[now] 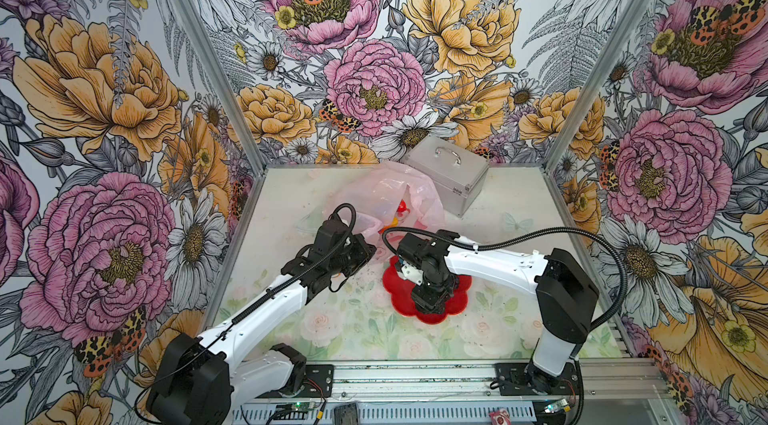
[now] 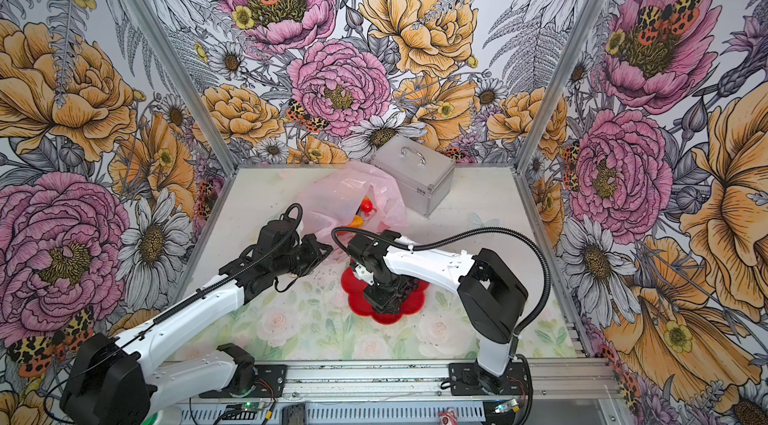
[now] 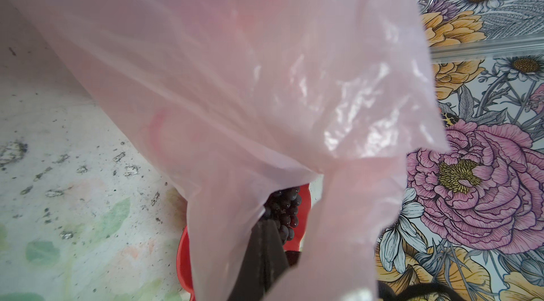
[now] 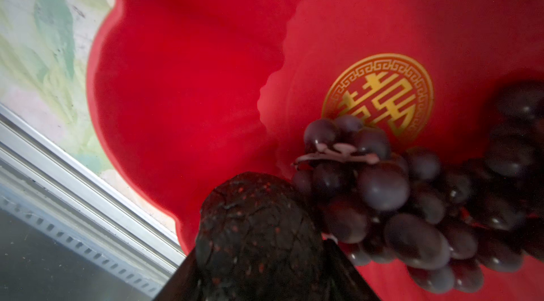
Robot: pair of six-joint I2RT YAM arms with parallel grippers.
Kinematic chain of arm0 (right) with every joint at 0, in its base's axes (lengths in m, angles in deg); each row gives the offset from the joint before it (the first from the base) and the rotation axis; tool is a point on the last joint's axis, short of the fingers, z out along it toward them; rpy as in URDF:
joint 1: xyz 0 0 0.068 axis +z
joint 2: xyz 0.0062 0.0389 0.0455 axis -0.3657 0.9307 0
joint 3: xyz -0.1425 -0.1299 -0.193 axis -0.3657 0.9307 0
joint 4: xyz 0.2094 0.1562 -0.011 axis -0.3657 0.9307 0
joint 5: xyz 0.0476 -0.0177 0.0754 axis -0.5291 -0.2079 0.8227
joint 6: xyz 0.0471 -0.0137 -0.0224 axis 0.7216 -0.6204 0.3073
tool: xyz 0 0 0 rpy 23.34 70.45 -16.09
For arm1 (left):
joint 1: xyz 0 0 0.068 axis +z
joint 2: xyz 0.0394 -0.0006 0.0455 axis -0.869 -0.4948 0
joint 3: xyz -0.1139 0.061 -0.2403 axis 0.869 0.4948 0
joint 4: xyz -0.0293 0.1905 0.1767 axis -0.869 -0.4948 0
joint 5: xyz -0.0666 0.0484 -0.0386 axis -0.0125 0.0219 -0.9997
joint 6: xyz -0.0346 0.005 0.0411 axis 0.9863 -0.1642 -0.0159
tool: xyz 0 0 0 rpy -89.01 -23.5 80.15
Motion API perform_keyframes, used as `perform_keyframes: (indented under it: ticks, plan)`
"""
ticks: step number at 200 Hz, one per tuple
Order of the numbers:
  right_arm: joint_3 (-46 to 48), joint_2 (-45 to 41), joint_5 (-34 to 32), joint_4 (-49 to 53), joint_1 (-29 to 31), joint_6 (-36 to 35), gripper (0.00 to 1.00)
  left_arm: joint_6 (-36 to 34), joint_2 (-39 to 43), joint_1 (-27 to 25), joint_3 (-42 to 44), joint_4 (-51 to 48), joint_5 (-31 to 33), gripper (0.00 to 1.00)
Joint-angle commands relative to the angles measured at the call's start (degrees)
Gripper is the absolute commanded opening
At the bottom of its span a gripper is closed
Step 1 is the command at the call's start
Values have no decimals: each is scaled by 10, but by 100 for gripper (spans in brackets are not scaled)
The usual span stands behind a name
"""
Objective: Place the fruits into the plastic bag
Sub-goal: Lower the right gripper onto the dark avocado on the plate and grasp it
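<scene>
The pink plastic bag (image 1: 386, 190) (image 2: 349, 190) lies at the back middle of the table, mouth toward the arms. A red fruit (image 1: 401, 206) and an orange-yellow one (image 1: 392, 221) show inside it. My left gripper (image 1: 367, 253) (image 3: 265, 255) is shut on the bag's near edge, and the film (image 3: 265, 78) drapes over its jaws. My right gripper (image 1: 430, 304) (image 4: 259, 255) points down over the red plate (image 1: 457, 302) (image 4: 176, 78). Its jaws are closed on a black bumpy avocado (image 4: 256, 226). Dark purple grapes (image 4: 412, 196) (image 3: 284, 211) lie on the plate beside it.
A silver metal case (image 1: 449, 171) (image 2: 413, 173) stands at the back, right of the bag and touching it. Floral walls close the left, back and right sides. An aluminium rail (image 1: 415, 377) with both arm bases runs along the front edge.
</scene>
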Motion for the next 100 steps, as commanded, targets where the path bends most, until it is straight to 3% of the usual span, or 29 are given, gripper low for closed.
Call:
perform_keyframes:
  ticks: [1, 100]
  plan:
    - [-16, -19, -7, -6, -7, 9, 53, 4, 4, 2, 5, 3, 7, 0]
    - [-27, -26, 7, -17, -24, 21, 51, 7, -14, -5, -3, 9, 9, 0]
